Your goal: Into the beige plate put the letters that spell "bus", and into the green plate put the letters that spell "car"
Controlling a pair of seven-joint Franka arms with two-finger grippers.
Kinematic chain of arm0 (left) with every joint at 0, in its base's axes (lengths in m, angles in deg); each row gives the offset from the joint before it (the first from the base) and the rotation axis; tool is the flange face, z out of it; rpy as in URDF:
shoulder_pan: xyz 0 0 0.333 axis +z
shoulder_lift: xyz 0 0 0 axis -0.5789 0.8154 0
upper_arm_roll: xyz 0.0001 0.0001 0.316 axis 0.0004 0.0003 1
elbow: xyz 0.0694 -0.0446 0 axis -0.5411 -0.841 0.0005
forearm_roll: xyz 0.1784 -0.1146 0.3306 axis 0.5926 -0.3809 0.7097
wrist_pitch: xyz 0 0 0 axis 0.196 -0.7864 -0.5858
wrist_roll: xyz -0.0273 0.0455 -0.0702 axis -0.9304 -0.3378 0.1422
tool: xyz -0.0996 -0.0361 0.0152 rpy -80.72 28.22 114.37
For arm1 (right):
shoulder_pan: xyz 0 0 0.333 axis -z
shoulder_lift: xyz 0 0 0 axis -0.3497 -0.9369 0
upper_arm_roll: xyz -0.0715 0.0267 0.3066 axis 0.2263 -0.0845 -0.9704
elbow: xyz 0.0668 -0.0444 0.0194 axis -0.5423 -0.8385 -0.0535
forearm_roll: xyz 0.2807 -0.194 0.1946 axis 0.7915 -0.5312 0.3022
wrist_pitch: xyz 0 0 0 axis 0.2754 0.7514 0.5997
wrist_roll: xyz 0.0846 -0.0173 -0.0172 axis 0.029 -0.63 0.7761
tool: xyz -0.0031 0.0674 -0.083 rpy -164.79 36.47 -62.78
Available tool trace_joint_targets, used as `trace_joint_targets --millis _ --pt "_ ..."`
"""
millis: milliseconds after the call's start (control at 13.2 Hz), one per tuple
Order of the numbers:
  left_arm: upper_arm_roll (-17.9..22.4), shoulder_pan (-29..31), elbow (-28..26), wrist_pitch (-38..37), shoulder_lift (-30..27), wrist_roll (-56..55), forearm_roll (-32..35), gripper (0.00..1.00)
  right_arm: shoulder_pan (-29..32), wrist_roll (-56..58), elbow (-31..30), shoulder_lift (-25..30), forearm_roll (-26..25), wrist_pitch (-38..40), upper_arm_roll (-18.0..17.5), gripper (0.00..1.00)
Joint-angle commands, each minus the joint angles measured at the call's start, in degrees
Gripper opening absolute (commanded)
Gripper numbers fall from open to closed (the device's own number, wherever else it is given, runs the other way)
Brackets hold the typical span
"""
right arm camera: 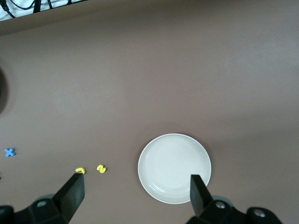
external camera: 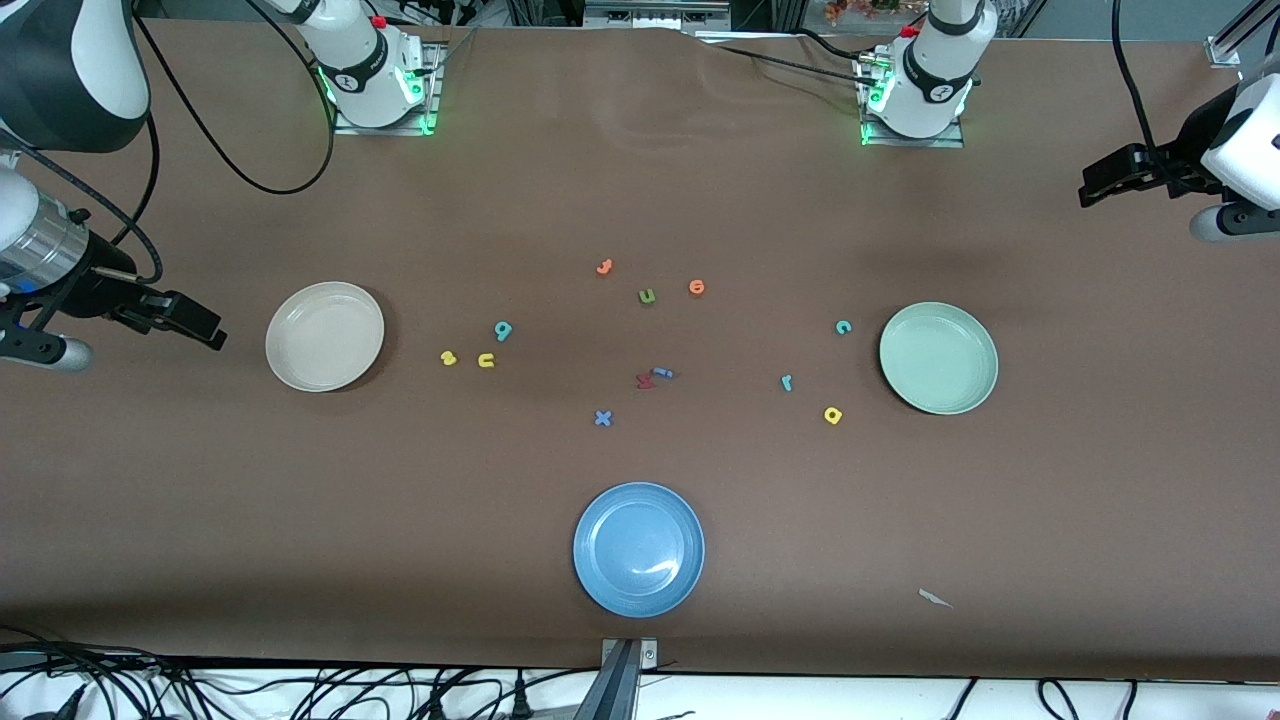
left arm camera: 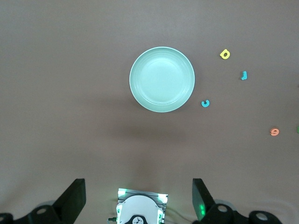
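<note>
On the brown table, two Franka arms hang high at its ends, nothing sorted yet. The right gripper (external camera: 195, 322) hovers with jaws spread wide and empty at nine o'clock of the beige plate (external camera: 300, 365); the left gripper (external camera: 1095, 185) hovers likewise open and empty, at about one o'clock of the green plate (external camera: 975, 385). Both plates are bare. The teal "b" (external camera: 503, 330), yellow "s" (external camera: 448, 357) and yellow "u" (external camera: 486, 360) lie at three o'clock of the beige plate; the teal "c" (external camera: 843, 326), teal "r" (external camera: 787, 382) and yellow "a" (external camera: 833, 415) lie at nine o'clock of the green plate. The first pick probably demands a straight descent, fingers straddling one tiny letter, clear of its neighbour. Decoys, a green "u" (external camera: 646, 296) and blue "x" (external camera: 602, 418), sit mid-table.
</note>
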Motion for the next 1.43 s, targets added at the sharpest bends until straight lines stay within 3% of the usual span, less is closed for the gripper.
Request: trace_joint_targets --millis 0,906,1358 --pt "0.0 -0.2 1.6 -0.5 0.7 0.0 0.8 1.0 0.2 0.5 0.1 0.3 0.7 0.6 0.1 1.0" --pt "-0.2 -0.7 1.8 -0.4 0.7 0.0 0.5 1.0 0.0 0.9 0.0 0.2 0.3 3.5 0.0 1.0" --pt "-0.2 -0.9 1.4 5.1 1.0 0.0 -1.3 1.0 -0.2 0.6 0.1 0.0 0.2 3.4 -0.2 1.0"
